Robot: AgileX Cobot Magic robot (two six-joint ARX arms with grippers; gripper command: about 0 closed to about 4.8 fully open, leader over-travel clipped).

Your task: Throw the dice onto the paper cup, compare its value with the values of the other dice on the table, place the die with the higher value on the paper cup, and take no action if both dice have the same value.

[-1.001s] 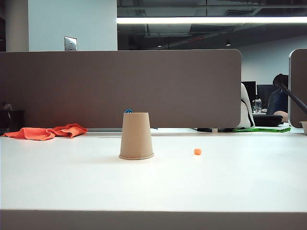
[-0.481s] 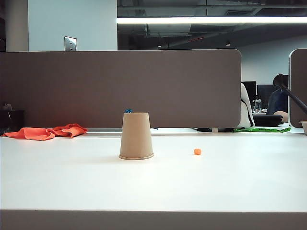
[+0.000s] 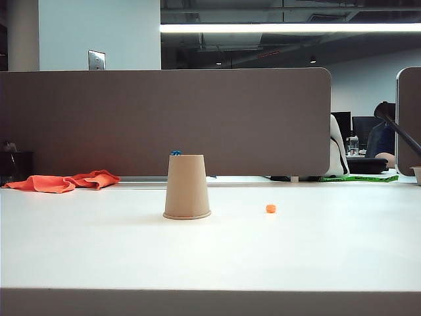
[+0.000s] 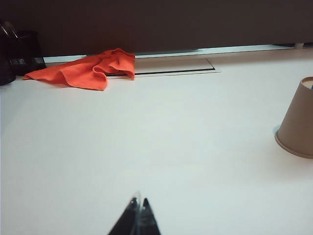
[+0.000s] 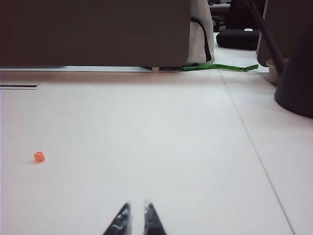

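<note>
Item: paper cup [image 3: 187,186], tan, upturned, mid-table. Blue die [image 3: 176,153] rests on top; orange die [image 3: 271,209] lies on the table at the cup's 3 o'clock, well apart. We judge the task finished. Left gripper [image 4: 139,207] fingers pressed together; right gripper [image 5: 135,212] slightly parted, both empty.

Ceiling strip light [image 3: 289,27] gave bright overhead light; white table [image 3: 210,257] glared softly; faint shadow lay beside paper cup [image 3: 187,187]; frames stayed sharp.
</note>
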